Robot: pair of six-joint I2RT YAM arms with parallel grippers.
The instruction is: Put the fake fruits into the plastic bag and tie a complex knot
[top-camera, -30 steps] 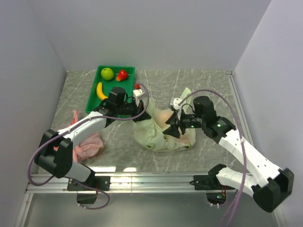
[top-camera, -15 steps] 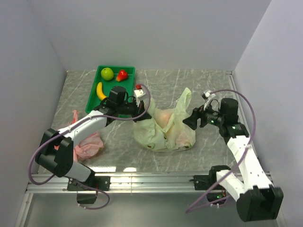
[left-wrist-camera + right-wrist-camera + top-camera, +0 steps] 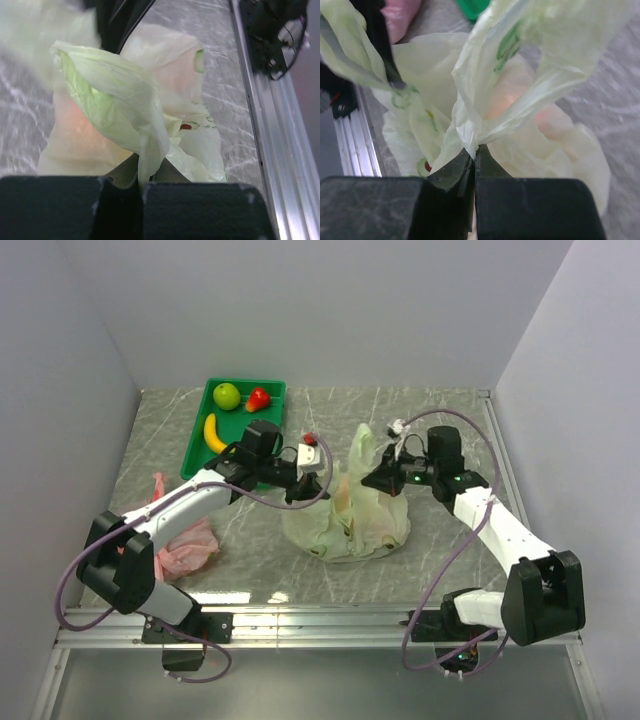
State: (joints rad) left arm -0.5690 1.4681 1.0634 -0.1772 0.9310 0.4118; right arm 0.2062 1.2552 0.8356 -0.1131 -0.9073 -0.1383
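There's the plastic bag (image 3: 345, 530) mid-table, bulging, long axis left to right, handles drawn upward. The left gripper (image 3: 300, 483) and right gripper (image 3: 373, 478) each pinch one tight. Grey marbled table (image 3: 440, 420) – plain white walls (image 3: 300, 310).

**White-shelled arms, black joints, purple cabling**

The left arm (image 3: 185, 505) and the right arm (image 3: 500, 530) are clad in smooth white shells, joined by blocky black joint housings. A thin purple cable (image 3: 62, 595) is looped along each arm. Matte black fingers (image 3: 50, 207) are fitted at both wrists. A small green light (image 3: 413, 478) is seen on the right arm.
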